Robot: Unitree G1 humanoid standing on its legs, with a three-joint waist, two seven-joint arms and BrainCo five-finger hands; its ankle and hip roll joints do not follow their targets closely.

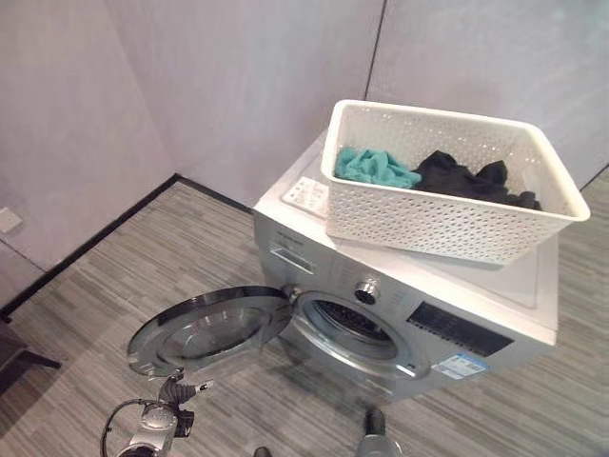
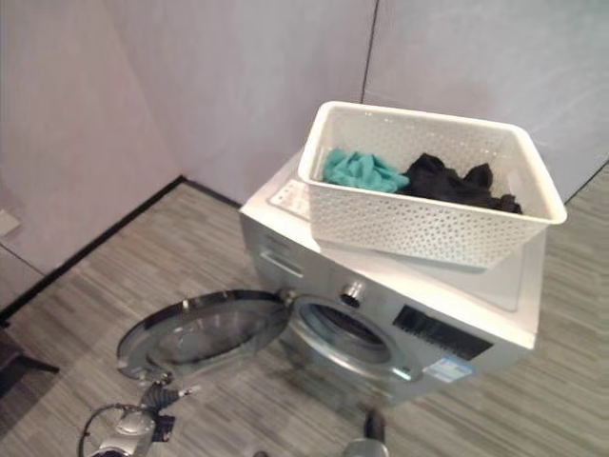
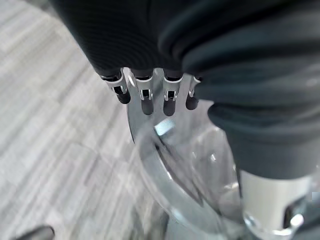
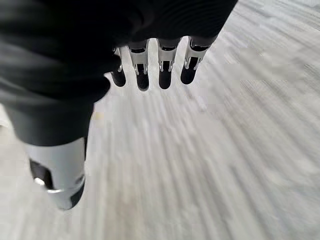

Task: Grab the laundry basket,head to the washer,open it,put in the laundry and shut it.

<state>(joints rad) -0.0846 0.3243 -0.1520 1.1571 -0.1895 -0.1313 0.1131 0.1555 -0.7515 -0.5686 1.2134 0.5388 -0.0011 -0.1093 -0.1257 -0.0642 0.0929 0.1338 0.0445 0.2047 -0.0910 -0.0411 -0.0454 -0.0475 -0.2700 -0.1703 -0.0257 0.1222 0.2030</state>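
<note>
**Floor, walls and a corner of furniture**

A grey striped plank floor [image 1: 143,276] fills the lower half of the frame. Pale plain walls [image 1: 238,86] rise behind it in the upper half, with a dark baseboard [image 1: 95,243] running diagonally along their foot at left. A thin vertical seam [image 1: 378,43] divides the wall panels at upper centre. A dark piece of furniture [image 1: 14,357] juts in at the lower left edge.

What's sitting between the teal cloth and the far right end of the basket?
In the left eye view, a heap of black laundry fills the white basket from beside the teal cloth to its right end wall.
</note>
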